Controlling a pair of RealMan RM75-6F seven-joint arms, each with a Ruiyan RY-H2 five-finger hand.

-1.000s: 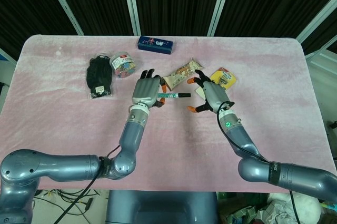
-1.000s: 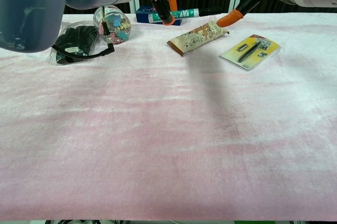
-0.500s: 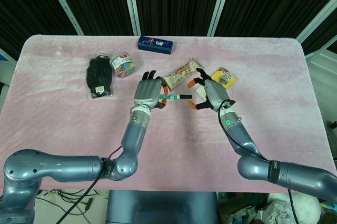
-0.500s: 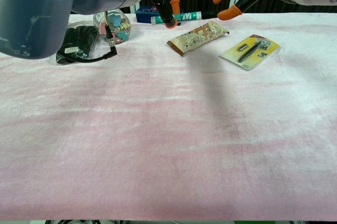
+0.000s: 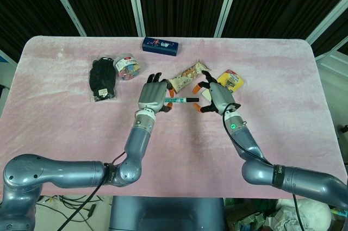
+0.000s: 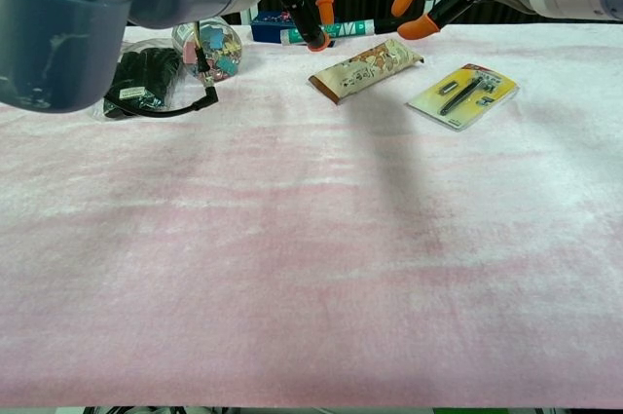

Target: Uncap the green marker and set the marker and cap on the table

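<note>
Far left of the head view: black gloves (image 5: pixel 102 79) and the clip jar (image 5: pixel 127 67), parked out of the work zone; blue box (image 5: pixel 160 45) at top centre.

Centre frame: my left hand (image 5: pixel 153 95) grips the green marker (image 5: pixel 179 99) by its barrel, held level above the table (image 5: pixel 65 128) so the dark cap (image 5: pixel 191 99) end sticks out toward the other hand.

Just right of it, my right hand (image 5: pixel 216 98) has fingers spread and is holding nothing, fingertips (image 5: pixel 196 107) near the cap. Can't tell if they touch it. Cap is on, so uncapping isn't done yet.

Behind the hands: snack bar (image 6: pixel 367 68) and razor pack (image 6: pixel 463 93), flat on the cloth, not involved.
</note>
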